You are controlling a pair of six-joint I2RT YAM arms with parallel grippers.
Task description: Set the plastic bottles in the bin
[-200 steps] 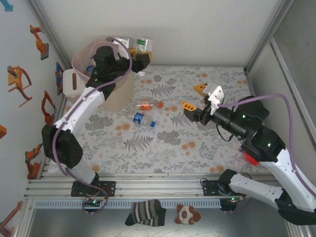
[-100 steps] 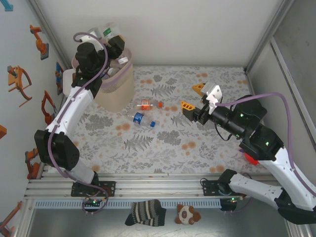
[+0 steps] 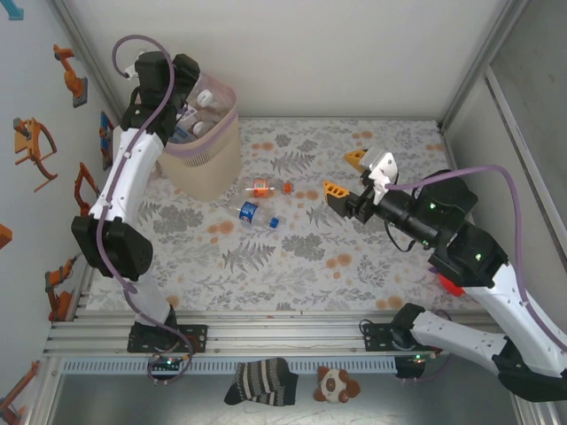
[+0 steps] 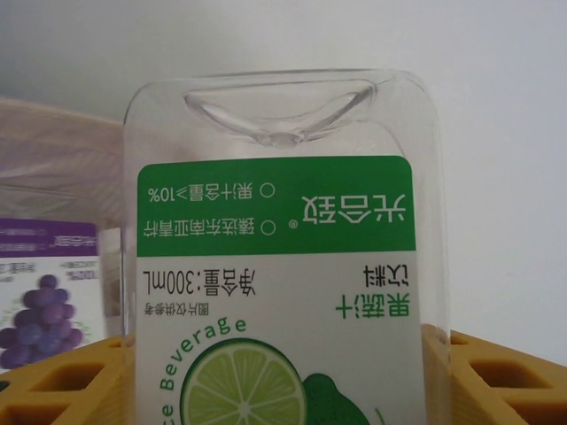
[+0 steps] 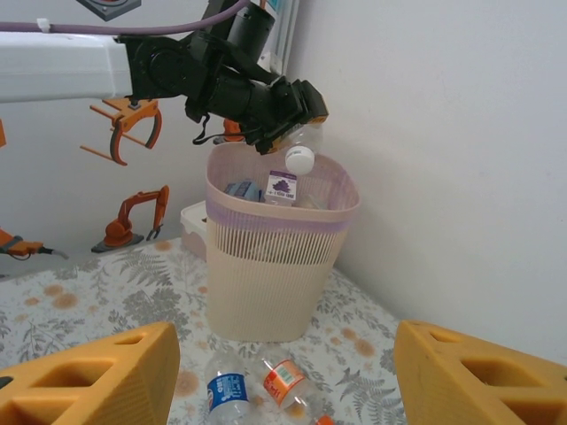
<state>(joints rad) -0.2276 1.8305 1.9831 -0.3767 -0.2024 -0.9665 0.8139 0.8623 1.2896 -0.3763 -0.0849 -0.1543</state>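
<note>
**Left arm carried a bottle over the bin**

The lime bottle (image 4: 283, 266), clear with a green label, was clamped between the jaws of the left gripper (image 5: 292, 113). Its white cap pointed down over the open mouth of the bin (image 3: 208, 168). Within the last second the gripper swung from the bin's right side to a position above its rim. The bottle had not yet been released, and release appeared to be the next step. An orange-labelled bottle (image 3: 260, 187) and a blue-labelled bottle (image 3: 249, 212) lay on the surface (image 3: 372, 248) just right of the bin. The right gripper (image 3: 344, 174) had barely shifted, its jaws spread and empty.
</note>
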